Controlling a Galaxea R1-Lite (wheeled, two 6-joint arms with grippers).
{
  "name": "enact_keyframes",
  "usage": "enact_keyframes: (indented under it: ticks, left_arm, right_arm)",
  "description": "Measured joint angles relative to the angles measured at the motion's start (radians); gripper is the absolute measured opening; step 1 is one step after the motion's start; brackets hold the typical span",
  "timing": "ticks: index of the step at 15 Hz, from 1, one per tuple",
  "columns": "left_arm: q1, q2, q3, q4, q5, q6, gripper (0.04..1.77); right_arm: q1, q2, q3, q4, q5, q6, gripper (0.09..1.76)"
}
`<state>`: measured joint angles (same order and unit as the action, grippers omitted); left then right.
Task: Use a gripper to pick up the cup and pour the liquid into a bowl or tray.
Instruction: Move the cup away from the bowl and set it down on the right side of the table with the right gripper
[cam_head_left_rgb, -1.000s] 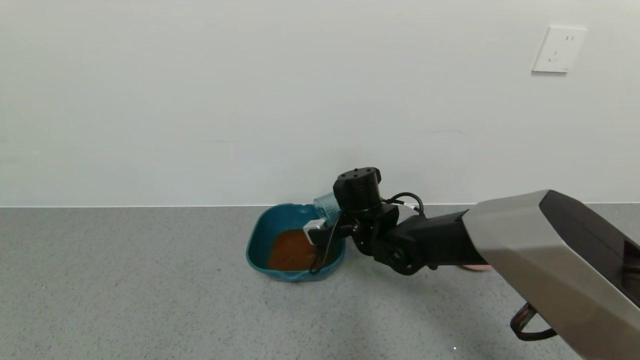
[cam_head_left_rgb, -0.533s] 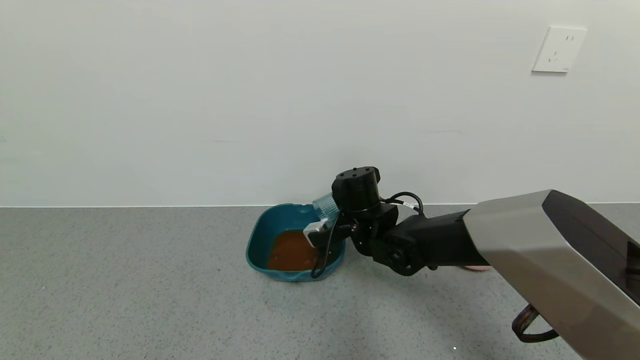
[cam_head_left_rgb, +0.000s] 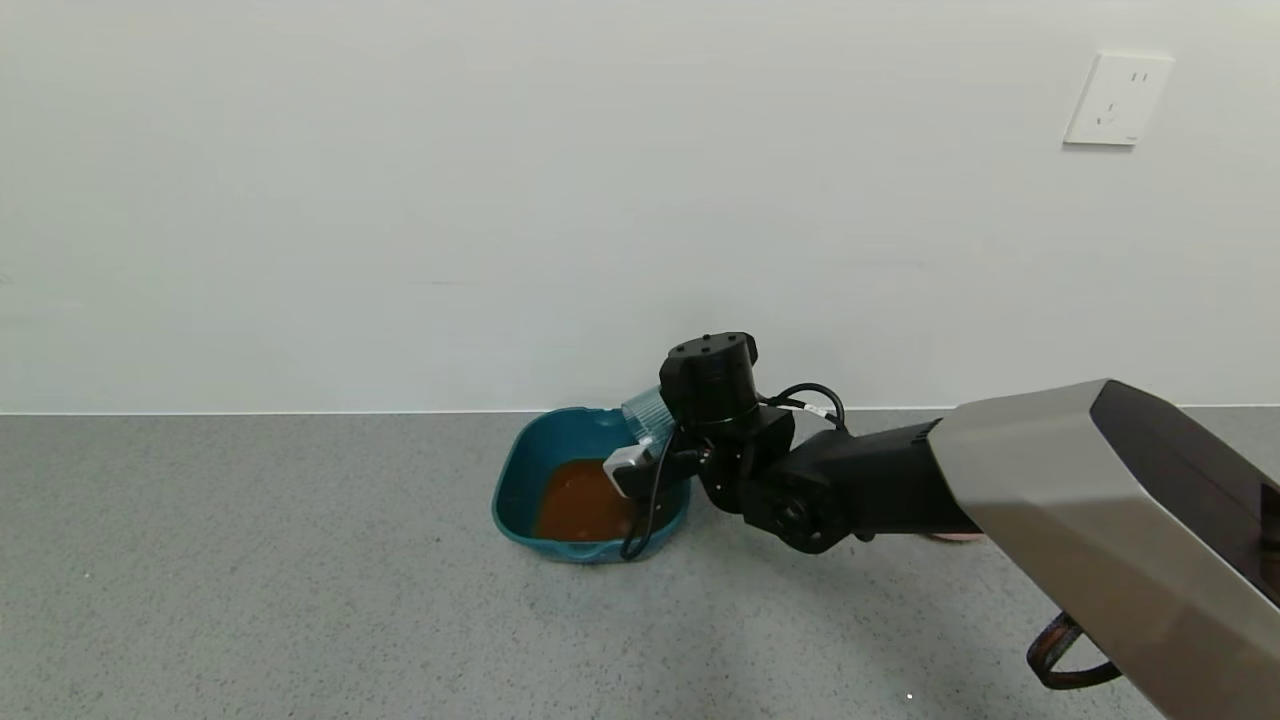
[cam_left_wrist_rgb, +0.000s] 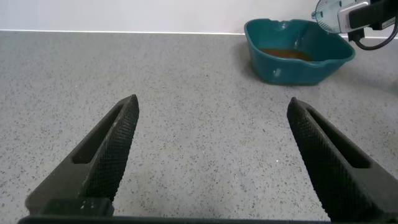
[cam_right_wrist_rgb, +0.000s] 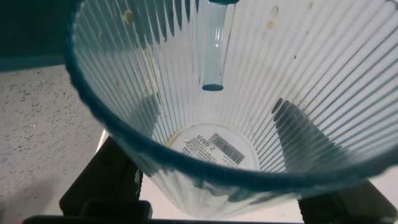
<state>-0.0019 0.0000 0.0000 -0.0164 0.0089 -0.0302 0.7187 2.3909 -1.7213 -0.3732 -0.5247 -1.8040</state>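
Note:
My right gripper (cam_head_left_rgb: 662, 432) is shut on the ribbed pale blue cup (cam_head_left_rgb: 647, 412) and holds it tipped over the far right corner of the dark teal tray (cam_head_left_rgb: 515, 478). Reddish-brown liquid (cam_head_left_rgb: 582, 503) pools in the tray. In the right wrist view the cup (cam_right_wrist_rgb: 249, 74) fills the picture. It is empty but for a few drops, and my fingers (cam_right_wrist_rgb: 297, 134) show dark through its walls. My left gripper (cam_left_wrist_rgb: 211, 124) is open and empty above the counter, well away from the tray (cam_left_wrist_rgb: 273, 65), the liquid (cam_left_wrist_rgb: 285, 53) and the cup (cam_left_wrist_rgb: 328, 14).
The grey speckled counter (cam_head_left_rgb: 250, 580) ends at a white wall just behind the tray. A sliver of the pink bowl (cam_head_left_rgb: 952, 537) shows under my right arm. A wall socket (cam_head_left_rgb: 1117, 98) is at the upper right.
My right gripper and the tipped cup have shifted slightly to the left over the tray. The left gripper has not moved.

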Motion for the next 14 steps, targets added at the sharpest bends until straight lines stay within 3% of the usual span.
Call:
enact_keyframes:
  ticks: [9, 14]
  left_arm:
    - [0.0, 0.0, 0.0, 0.0, 0.0, 0.0, 1.72]
    - [0.0, 0.0, 0.0, 0.0, 0.0, 0.0, 1.72]
  right_arm:
    - [-0.007, -0.021, 0.006, -0.016, 0.007, 0.03, 1.35]
    - [-0.001, -0.065, 0.047, -0.008, 0.007, 0.277, 1.35]
